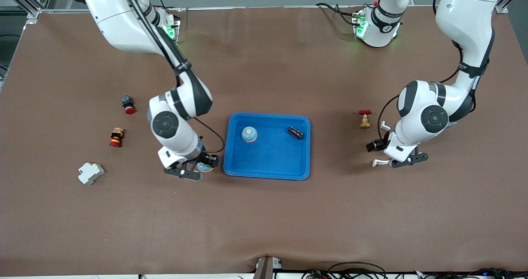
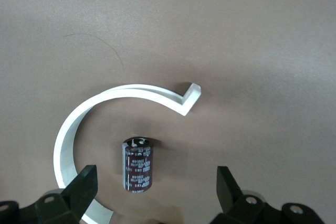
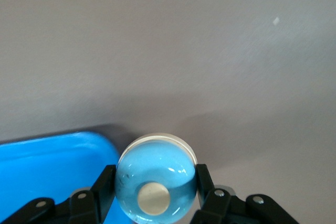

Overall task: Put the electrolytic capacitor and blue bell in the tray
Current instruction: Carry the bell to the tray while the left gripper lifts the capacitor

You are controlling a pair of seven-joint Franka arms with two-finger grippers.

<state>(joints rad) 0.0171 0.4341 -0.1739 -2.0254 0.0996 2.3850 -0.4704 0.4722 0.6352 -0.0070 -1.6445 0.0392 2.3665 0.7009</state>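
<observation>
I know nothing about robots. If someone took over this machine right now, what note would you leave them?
Right end effector: shut on a blue bell, beside the tray at the corner toward the right arm's end.
Left end effector: open, over an electrolytic capacitor that lies on the table inside the curve of a white plastic clip.
Done: one blue bell and one capacitor already lie in the tray.
Left: probably carry the held bell over the rim and release it, then grasp the capacitor under the left end effector and bring it to the tray.
</observation>
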